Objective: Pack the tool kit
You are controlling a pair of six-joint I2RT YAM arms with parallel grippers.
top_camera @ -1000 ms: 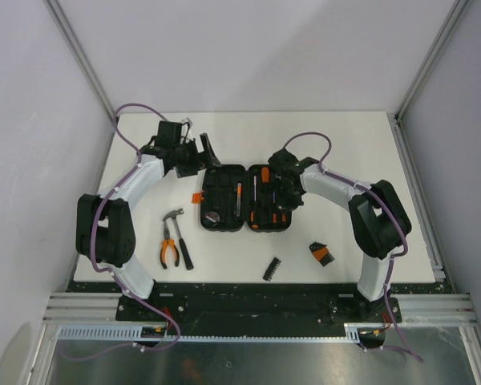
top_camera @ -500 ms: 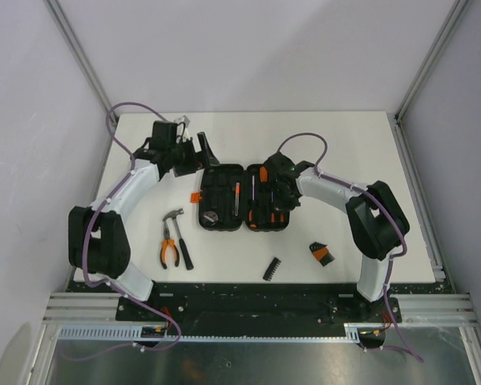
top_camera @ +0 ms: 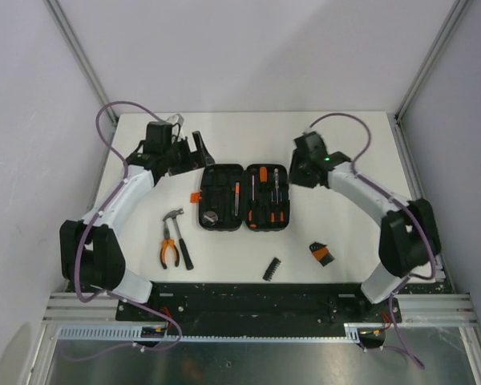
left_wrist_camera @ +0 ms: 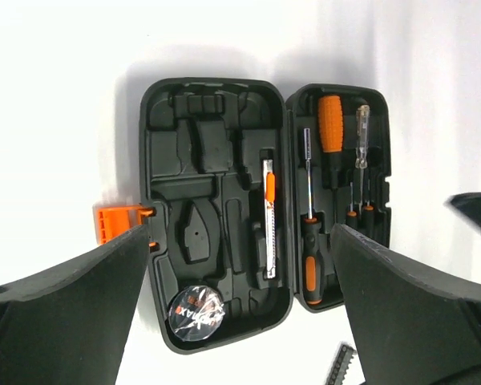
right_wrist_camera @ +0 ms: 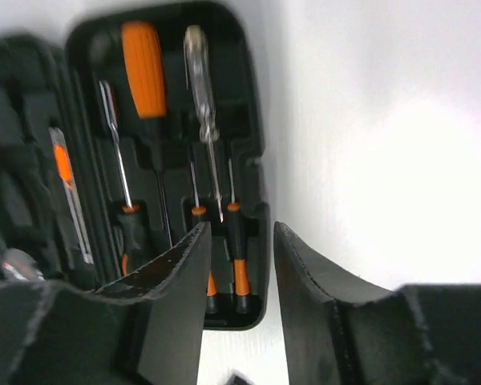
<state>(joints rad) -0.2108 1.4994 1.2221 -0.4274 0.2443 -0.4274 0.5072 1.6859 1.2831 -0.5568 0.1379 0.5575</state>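
Observation:
The tool kit's black case (top_camera: 243, 197) lies open and flat in the middle of the table, its orange latch (top_camera: 196, 197) on the left. The right half (right_wrist_camera: 176, 120) holds several screwdrivers, among them one with a fat orange handle (right_wrist_camera: 143, 68) and a clear tester (right_wrist_camera: 199, 80). The left half (left_wrist_camera: 212, 208) holds a utility knife (left_wrist_camera: 269, 216) and a wrapped tape measure (left_wrist_camera: 196, 313). My left gripper (top_camera: 191, 156) hovers wide open behind the case's left corner. My right gripper (top_camera: 298, 171) is open and empty beside the case's right rear edge.
A hammer (top_camera: 176, 233) and orange-handled pliers (top_camera: 169, 250) lie loose left of the case. A black bit strip (top_camera: 272, 269) and a small black and orange part (top_camera: 321, 254) lie near the front edge. Grey walls enclose the white table (top_camera: 345, 136).
My right gripper has drawn back and to the right, off the case's right half, and its jaws have opened. My left arm has shifted slightly back and left.

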